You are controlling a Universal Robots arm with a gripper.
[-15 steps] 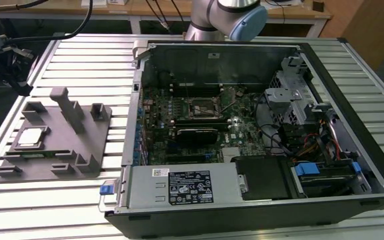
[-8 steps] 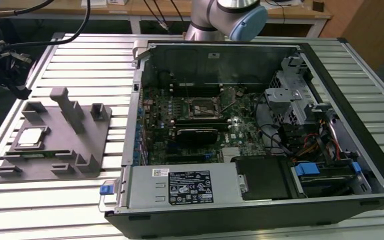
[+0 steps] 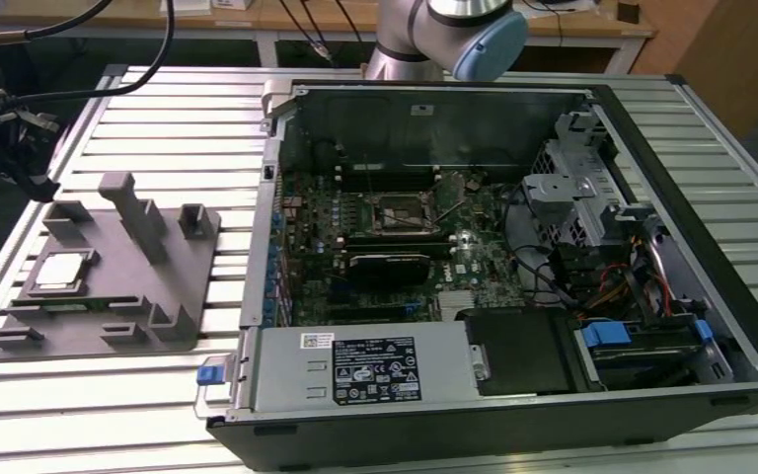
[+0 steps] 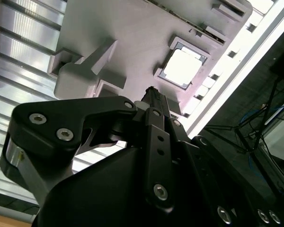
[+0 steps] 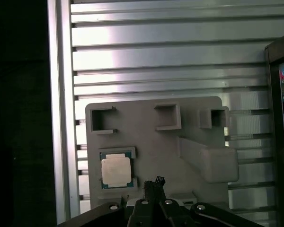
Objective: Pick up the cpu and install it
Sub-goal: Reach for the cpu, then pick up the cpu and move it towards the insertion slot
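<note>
Slatted aluminium tabletop (image 3: 115,109), carrying the whole set-up.

- Computer case (image 3: 695,128): open, lying on its side, just beside the grey holder plate on the exterior view's right. The motherboard is exposed, and the silvery socket frame (image 3: 399,209) near its middle looks vacant.
- Grey holder plate (image 3: 155,296): landmark for this entry. It is flat on the tabletop, with raised posts and several square pockets.
- Robot arm (image 3: 452,30): the part seen in the exterior view rises behind the case, well apart from the plate.
- Gripper (image 5: 154,182) (image 4: 151,92): hangs over the plate, above and just beside the chip's pocket and not touching it. Its tips appear drawn together with nothing between them.
- Cpu (image 3: 60,270): silvery square seated flat in a pocket of the plate, on the side away from the case. It is also seen in the first wrist view (image 5: 116,170) and the second wrist view (image 4: 181,66).

Step in hand, by judgement: approach for the pick, with the chip not yet lifted. A grasp would call for the tips parted and centred squarely over the chip, since the pocket's low rim leaves little edge to catch.
</note>
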